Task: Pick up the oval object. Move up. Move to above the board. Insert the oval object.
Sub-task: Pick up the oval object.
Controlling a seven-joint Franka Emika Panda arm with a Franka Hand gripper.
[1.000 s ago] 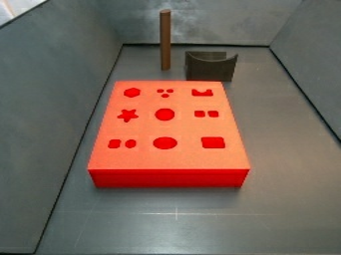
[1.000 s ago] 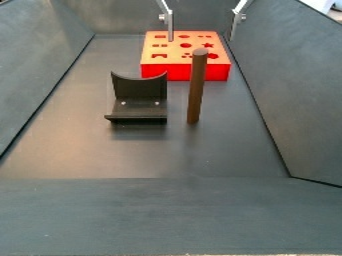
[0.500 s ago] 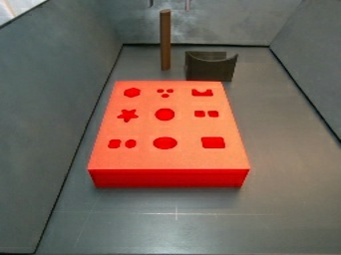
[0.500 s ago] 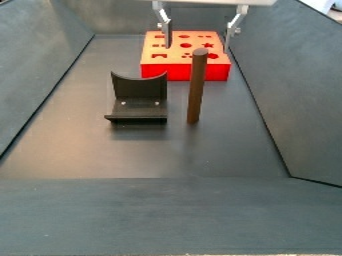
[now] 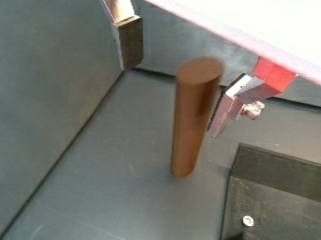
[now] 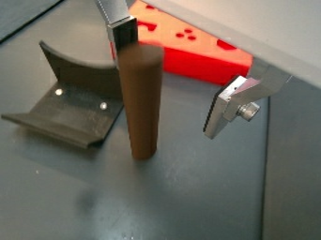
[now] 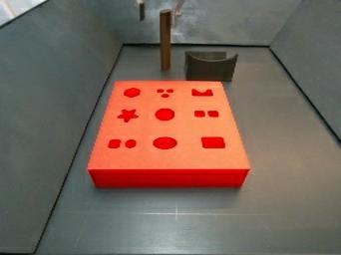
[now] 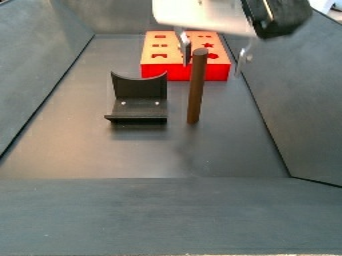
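oval object [image 5: 194, 117] upright | gripper [image 5: 179, 66] straddles it (fingers apart)

Oval object [image 5: 192, 117]: brown, wood-like, smooth matt sides, flat top. Board [image 7: 168, 129]: bright red-orange, plastic look, smooth, faint sheen. Gripper [image 6: 175, 75], jaws spread either side of the peg's top: fingers [image 6: 228, 108] flat silver metal, brushed, slightly glossy; dark pads matt. Fixture [image 6: 66, 100]: dark grey, matt, small bright screws. Floor [image 8: 147, 150]: dark grey, smooth, dull sheen, light scuffs.
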